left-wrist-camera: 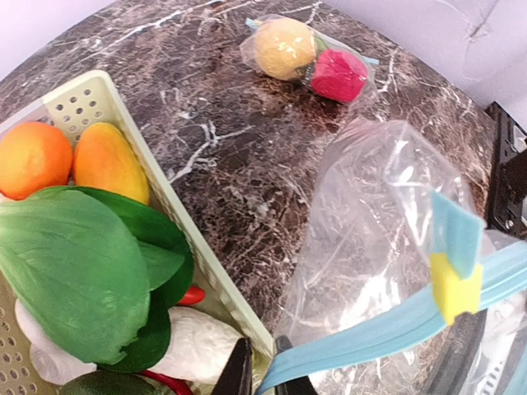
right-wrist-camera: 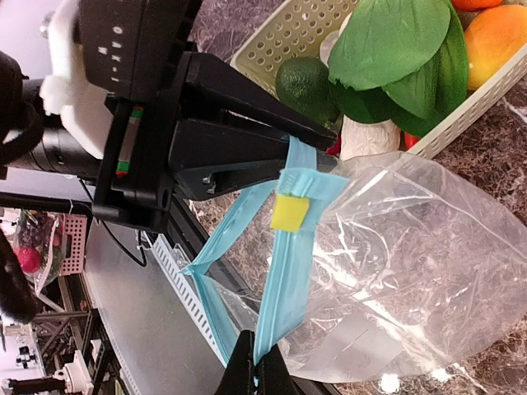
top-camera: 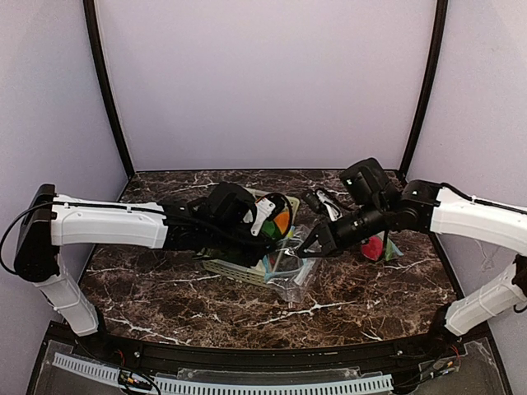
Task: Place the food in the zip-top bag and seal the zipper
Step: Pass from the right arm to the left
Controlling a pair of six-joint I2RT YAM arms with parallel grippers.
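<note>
The clear zip-top bag (left-wrist-camera: 379, 230) with a blue zipper strip and yellow slider (right-wrist-camera: 290, 212) hangs stretched between both grippers beside the basket. My left gripper (left-wrist-camera: 263, 374) is shut on one end of the strip, next to the slider. At the other end my right gripper (right-wrist-camera: 257, 369) pinches the strip shut. The bag mouth gapes open between them. Food lies in the pale green basket (left-wrist-camera: 165, 189): an orange (left-wrist-camera: 33, 156), a mango (left-wrist-camera: 107, 160), leafy greens (left-wrist-camera: 74, 263), a white radish (left-wrist-camera: 198, 350) and a red chilli (left-wrist-camera: 191, 295).
A second small bag (left-wrist-camera: 309, 58) holding a yellow fruit and a red fruit lies on the marble table further right. A dark green fruit (right-wrist-camera: 306, 82) sits in the basket's corner. The basket (top-camera: 239, 267) stands under the left arm.
</note>
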